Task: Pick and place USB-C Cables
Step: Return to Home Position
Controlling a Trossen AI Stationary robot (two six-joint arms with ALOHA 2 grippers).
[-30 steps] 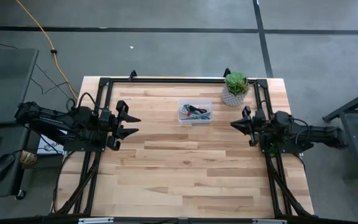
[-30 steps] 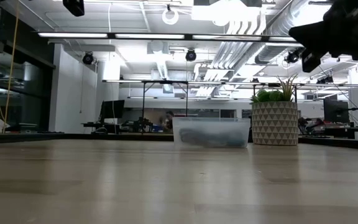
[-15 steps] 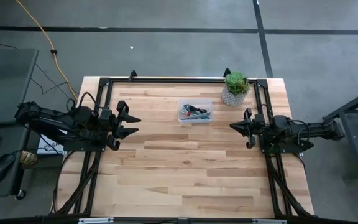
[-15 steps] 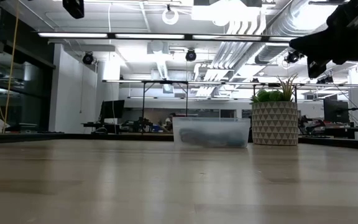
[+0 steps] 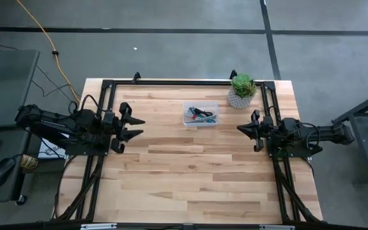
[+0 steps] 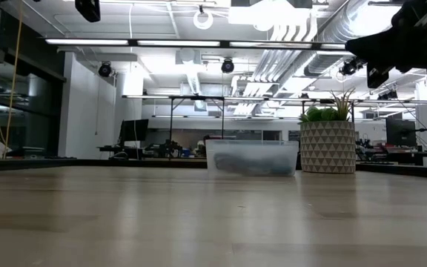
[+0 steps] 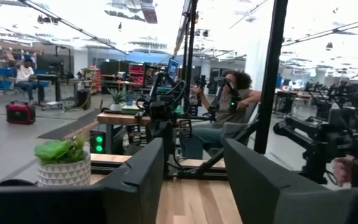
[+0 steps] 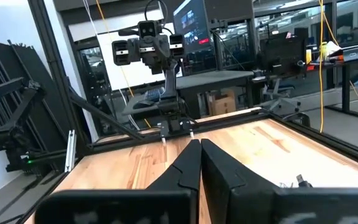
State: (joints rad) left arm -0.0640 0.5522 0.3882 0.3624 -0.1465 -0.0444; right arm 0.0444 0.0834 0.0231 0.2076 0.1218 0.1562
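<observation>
The USB-C cables (image 5: 201,115) lie bundled together in a small clear bin (image 5: 187,121) at the far middle of the table; black, red and blue bits show among them. In the low view the bin (image 6: 252,157) shows a dark mass through its wall. My left gripper (image 5: 137,128) hovers open at the table's left side, pointing right, left of the bin. My right gripper (image 5: 238,128) hovers shut at the right side, pointing left, right of the bin. In the wrist views the left gripper (image 7: 194,155) stands partly open and the right gripper (image 8: 199,146) has its fingers together.
A potted plant in a patterned white pot (image 5: 241,91) stands at the far right corner, close to the bin. A black frame (image 5: 171,82) runs along the table's far and side edges. Bare wood (image 5: 190,179) fills the middle and near part. A seated person (image 7: 229,106) shows beyond the table.
My right arm has straightened, its rear part swinging a little toward the far edge. Its gripper has stayed about where it was, above the table's right side, and has kept shut.
</observation>
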